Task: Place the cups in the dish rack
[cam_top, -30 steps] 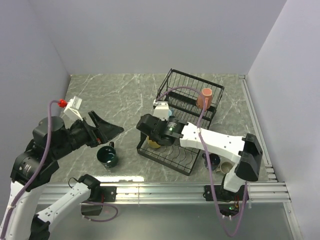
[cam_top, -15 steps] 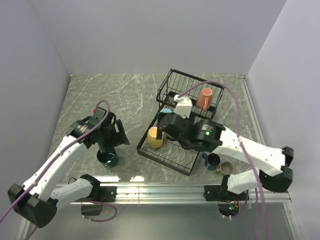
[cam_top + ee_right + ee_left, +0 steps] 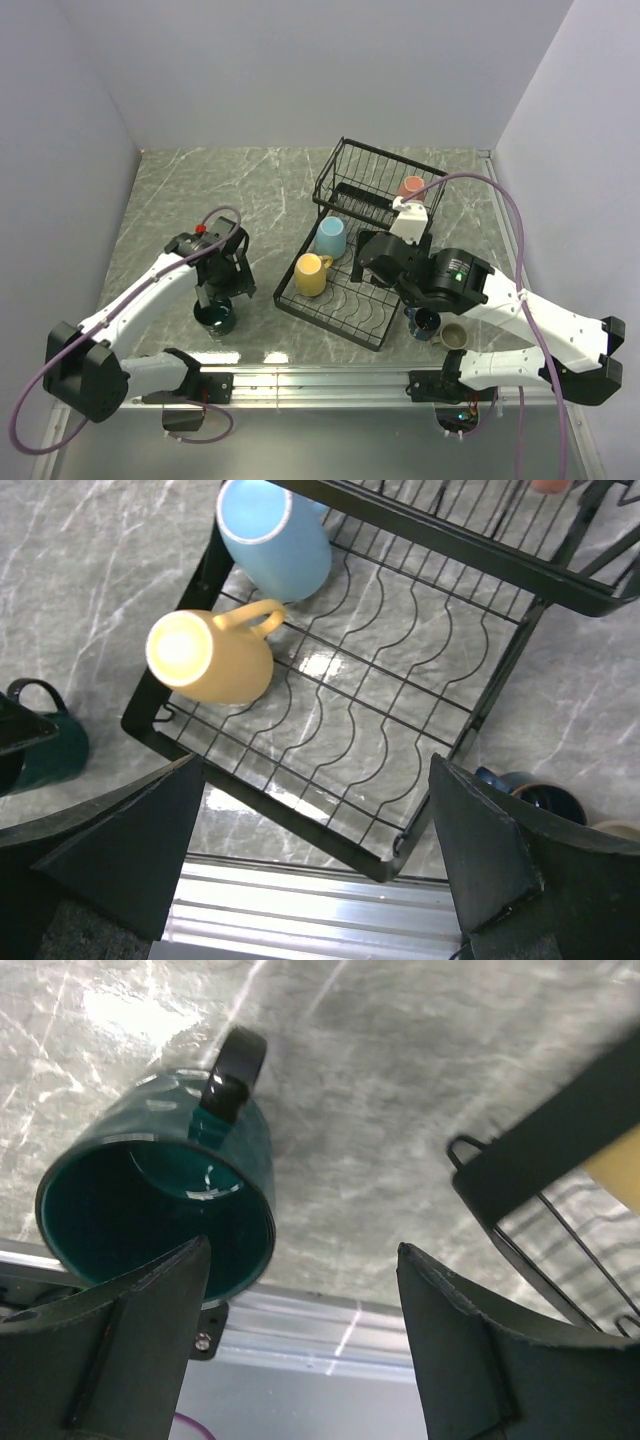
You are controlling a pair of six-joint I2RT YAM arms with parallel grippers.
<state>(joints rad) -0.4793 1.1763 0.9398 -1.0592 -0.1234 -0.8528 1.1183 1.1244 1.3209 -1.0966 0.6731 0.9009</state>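
**Top external view.** The dish rack (image 3: 325, 322) held three cups: the salmon pink mug (image 3: 409, 187) in the raised basket at 1 o'clock, and the light blue mug (image 3: 331, 238) and yellow mug (image 3: 311, 274) on the flat tray. Three were unloaded. The teal mug (image 3: 215, 317) stood upright on the table at 8 o'clock of the rack. The navy mug (image 3: 424, 322) and beige mug (image 3: 452, 336) sat just beside each other at 4 o'clock, near the table's edge rail.

**Left wrist view.** The left gripper (image 3: 305, 1260) was spread wide and held nothing. One finger overlapped the rim of the teal mug (image 3: 160, 1200) at its 5 o'clock; the other hung over bare table. The handle pointed to 1 o'clock.

Risk: a descent from this offset could land the finger on the rim instead of straddling the wall, tipping the mug or shoving it toward the edge rail. The glazed wall could also slip in a partial pinch.

**Right wrist view.** The right gripper (image 3: 318, 770) was open and empty above the tray's curved dividers.

Risk: it occupied the free slots, so a delivery by the left arm could lead to a collision. Reaching for either of the two close-set mugs could knock its neighbour
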